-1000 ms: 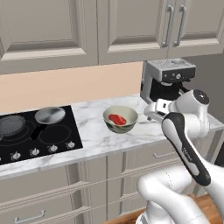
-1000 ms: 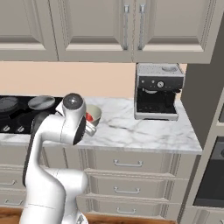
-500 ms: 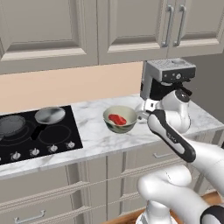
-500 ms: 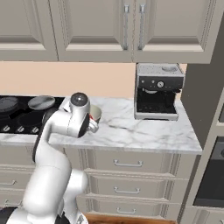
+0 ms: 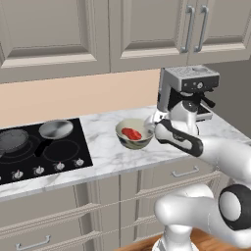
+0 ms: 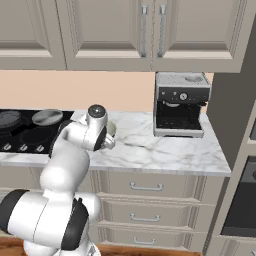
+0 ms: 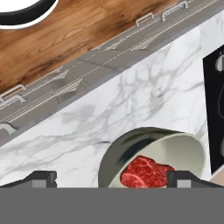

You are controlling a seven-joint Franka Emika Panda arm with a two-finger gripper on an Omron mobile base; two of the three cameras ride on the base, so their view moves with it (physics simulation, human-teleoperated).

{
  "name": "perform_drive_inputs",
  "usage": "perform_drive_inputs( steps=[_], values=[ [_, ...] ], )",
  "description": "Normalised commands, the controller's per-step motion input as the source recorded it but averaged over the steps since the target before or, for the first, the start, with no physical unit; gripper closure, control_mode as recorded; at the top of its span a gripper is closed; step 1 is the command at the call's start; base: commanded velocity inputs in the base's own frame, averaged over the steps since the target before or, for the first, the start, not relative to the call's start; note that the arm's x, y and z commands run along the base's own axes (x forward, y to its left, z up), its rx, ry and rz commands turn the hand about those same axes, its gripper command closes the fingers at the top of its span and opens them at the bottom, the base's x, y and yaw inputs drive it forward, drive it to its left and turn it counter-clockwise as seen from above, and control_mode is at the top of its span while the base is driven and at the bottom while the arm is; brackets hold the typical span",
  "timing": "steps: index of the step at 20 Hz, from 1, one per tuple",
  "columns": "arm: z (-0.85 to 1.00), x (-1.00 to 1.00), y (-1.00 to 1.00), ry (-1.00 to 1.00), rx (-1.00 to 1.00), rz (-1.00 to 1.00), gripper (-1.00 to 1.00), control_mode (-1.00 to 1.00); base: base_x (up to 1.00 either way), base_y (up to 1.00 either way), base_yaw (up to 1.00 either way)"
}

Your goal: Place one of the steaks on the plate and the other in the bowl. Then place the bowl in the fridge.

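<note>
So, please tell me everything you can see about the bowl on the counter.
The bowl is round and deep, cream-beige inside with a darker greenish-grey outside. It stands upright on the white marble counter, between the black cooktop and the coffee machine. One red raw steak lies inside it. The gripper is close by it, fingertips either side in the hand view; contact is unclear.

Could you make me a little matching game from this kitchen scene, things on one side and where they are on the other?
Things:
1. steak
2. bowl
3. coffee machine
4. grey round pan

Places:
A. on the black cooktop
B. on the marble counter beside the cooktop
C. inside the bowl
D. at the counter's far right end

Pairs: 1-C, 2-B, 3-D, 4-A
</note>
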Motion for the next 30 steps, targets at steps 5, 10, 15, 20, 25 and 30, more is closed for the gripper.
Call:
perform_drive_inputs(
  steps=[5,10,15,20,25,30],
  values=[
    [-0.28,0.53,0.02,0.06,0.00,0.00,-1.00,-1.00,0.00,0.00,0.00],
    [-0.35,0.49,0.00,0.04,0.00,0.00,-1.00,-1.00,0.00,0.00,0.00],
    [-0.44,0.47,0.00,0.00,0.00,0.00,-1.00,-1.00,0.00,0.00,0.00],
    [-0.40,0.47,0.00,0.00,0.00,0.00,-1.00,-1.00,0.00,0.00,0.00],
    [-0.23,0.25,0.00,0.00,0.00,0.00,1.00,-1.00,0.00,0.00,0.00],
    [0.00,-0.01,0.01,0.00,0.00,0.00,1.00,-1.00,0.00,0.00,0.00]
  ],
)
